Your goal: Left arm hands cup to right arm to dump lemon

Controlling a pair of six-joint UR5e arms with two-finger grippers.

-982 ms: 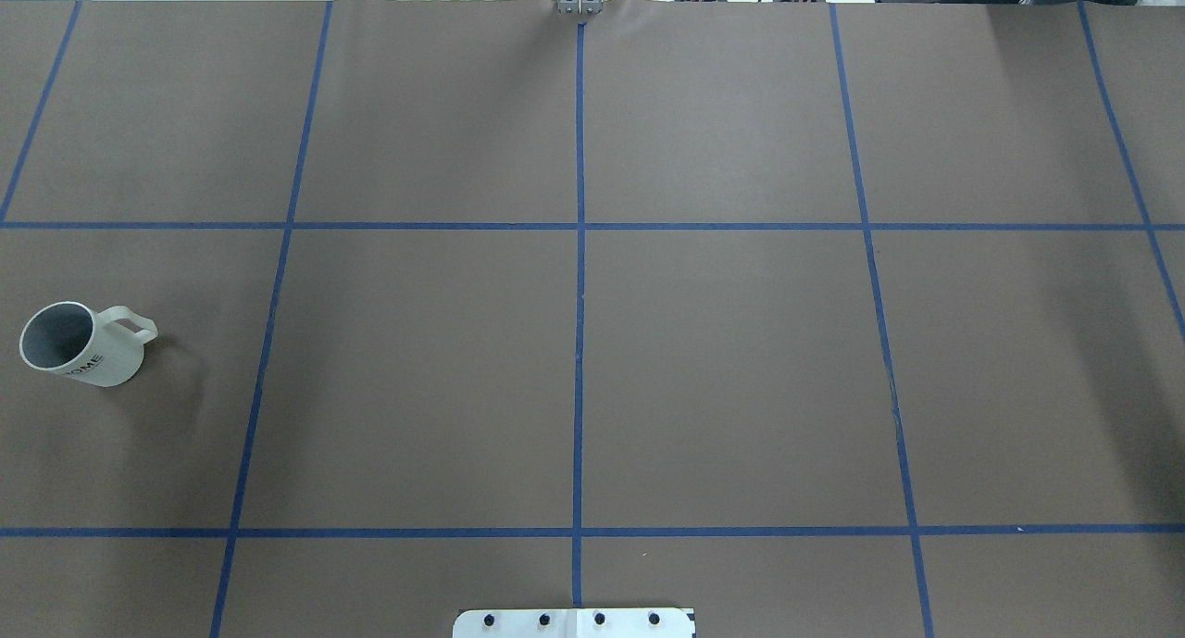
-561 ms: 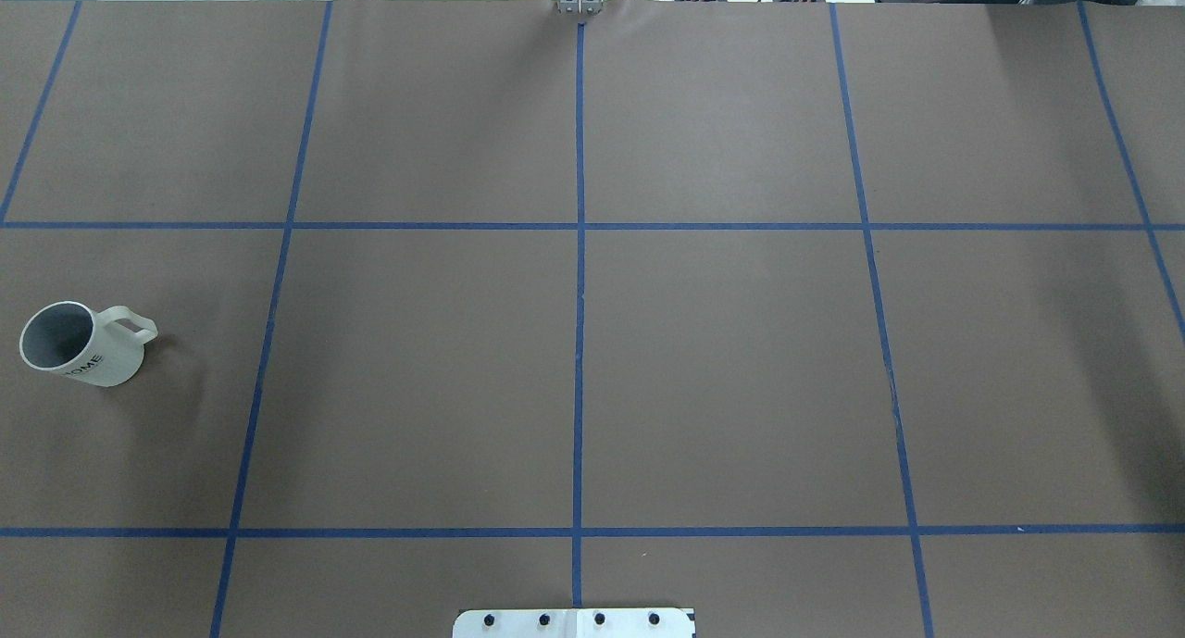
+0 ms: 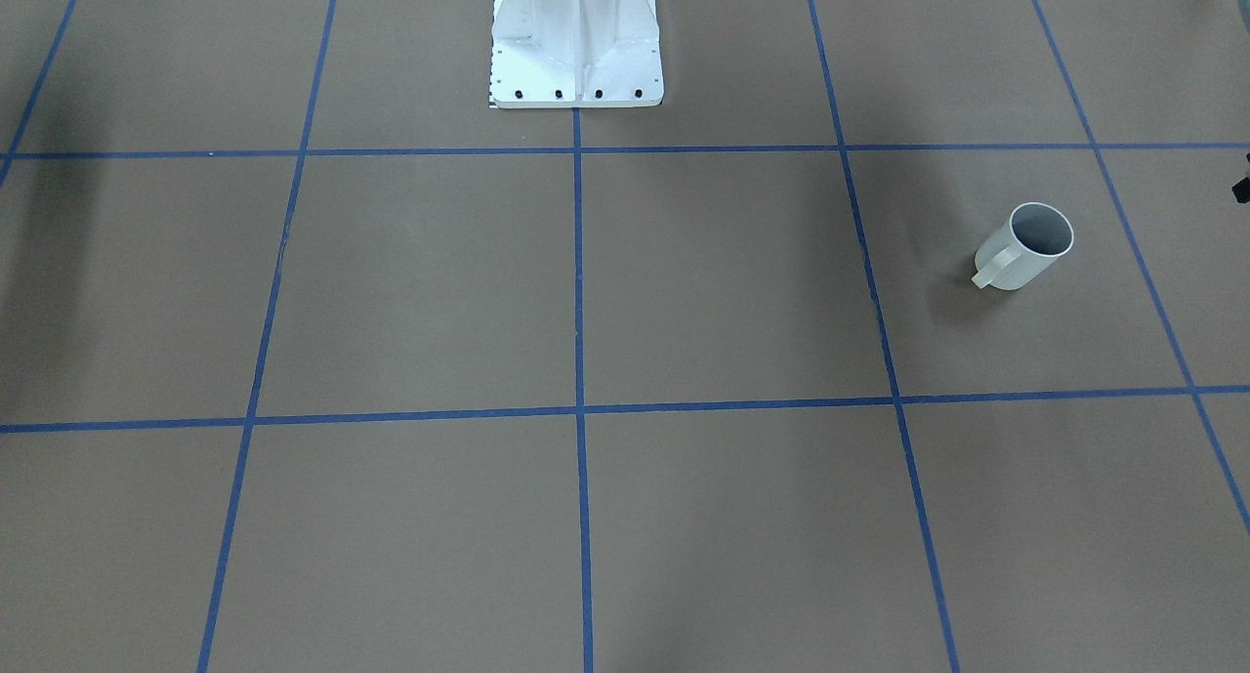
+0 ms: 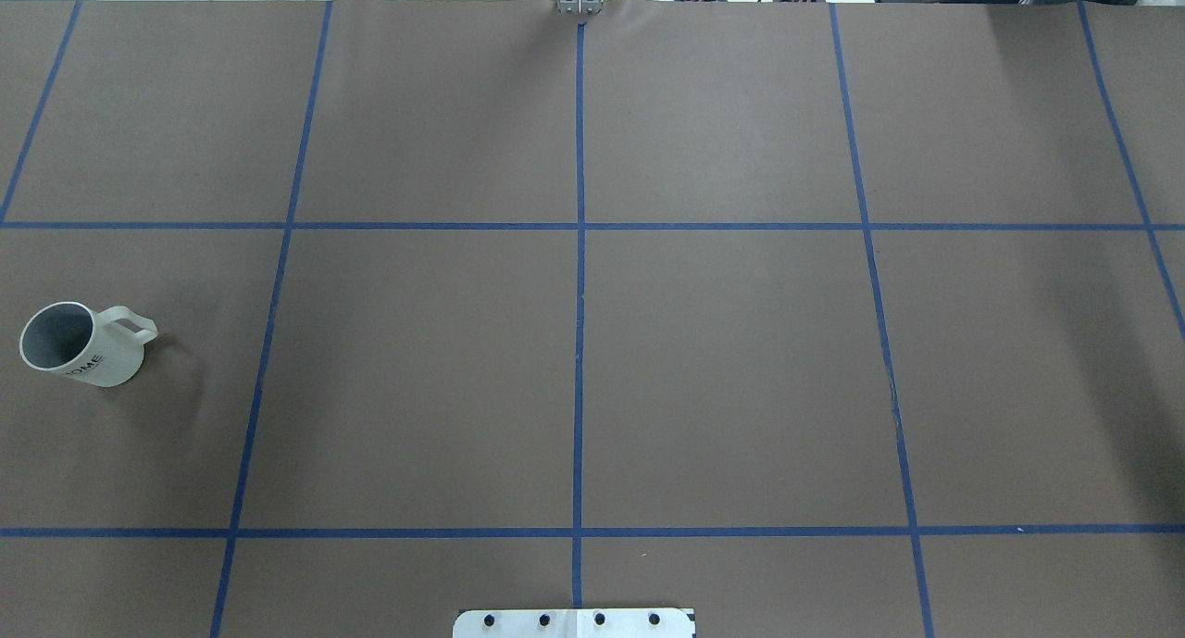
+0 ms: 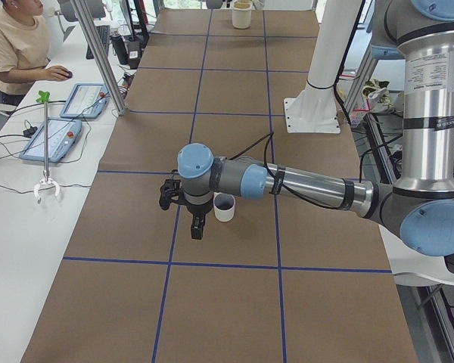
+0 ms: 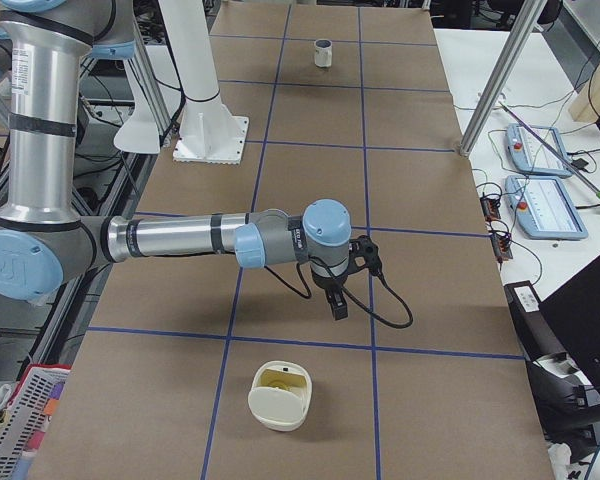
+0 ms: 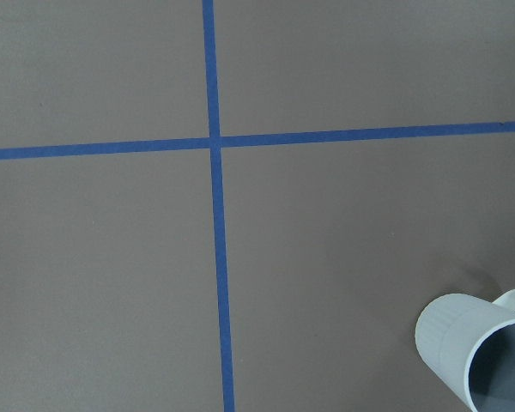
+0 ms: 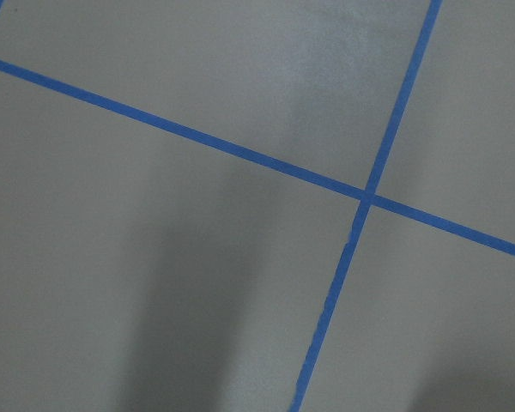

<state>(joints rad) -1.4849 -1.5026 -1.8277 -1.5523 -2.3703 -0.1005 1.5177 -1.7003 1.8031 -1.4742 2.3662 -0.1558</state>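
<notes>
1. In the view from above, your cup (image 4: 81, 344) stands upright on the brown table (image 4: 722, 360), far out at the 9 o'clock side.
2. Its handle points to about 2 o'clock there, and its inside looks grey.
3. From the table's left end, you see the left arm (image 5: 310, 187) stretched well above the table. The left gripper (image 5: 198, 229) points down, and the cup is near it at 3 o'clock.
4. The left wrist camera shows the cup in its 5 o'clock corner, beside a cross of blue tape (image 7: 213, 142).
5. From the right end, you see the right arm (image 6: 170, 238) stretched over the table, with the right gripper (image 6: 337, 305) pointing down. A cream tub (image 6: 280, 398) sits on the table at 7 o'clock from it.
6. You cannot tell if either gripper's jaws are apart or together.
</notes>
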